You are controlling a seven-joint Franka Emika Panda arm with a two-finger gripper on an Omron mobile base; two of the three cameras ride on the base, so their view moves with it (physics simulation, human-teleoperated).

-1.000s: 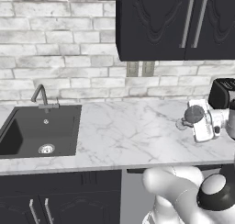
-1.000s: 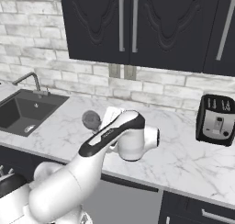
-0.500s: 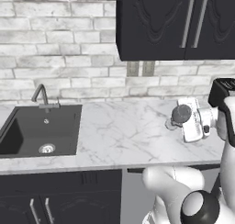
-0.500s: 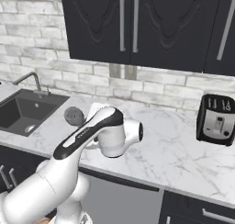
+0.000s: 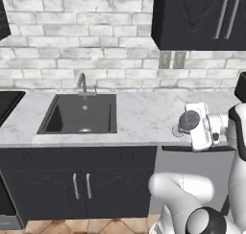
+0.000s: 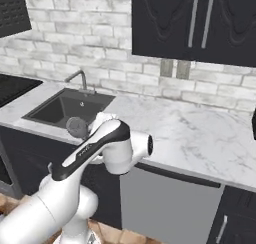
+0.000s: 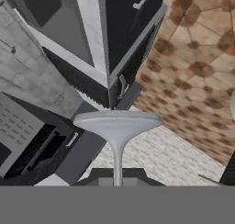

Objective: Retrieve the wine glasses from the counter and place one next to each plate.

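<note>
Flat even rendered light, soft shadows, no glare; low-resolution, slightly blurred edges throughout.

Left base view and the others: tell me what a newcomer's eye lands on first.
First, the white arm's tool, shut on the stem of a grey-tinted wine glass held sideways at the right, off the marble counter. Next, the dark sink with its faucet, set into the counter's left part below the pale brick wall.

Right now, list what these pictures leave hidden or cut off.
- Gripper: its fingertips sit under the grey band in the hand view, so contact with the wine glass stem is hidden.
- Wine glass bowl: partly covered by the arm, right base view.
- Black appliance on the counter: cut by the right edge, left base view.
</note>
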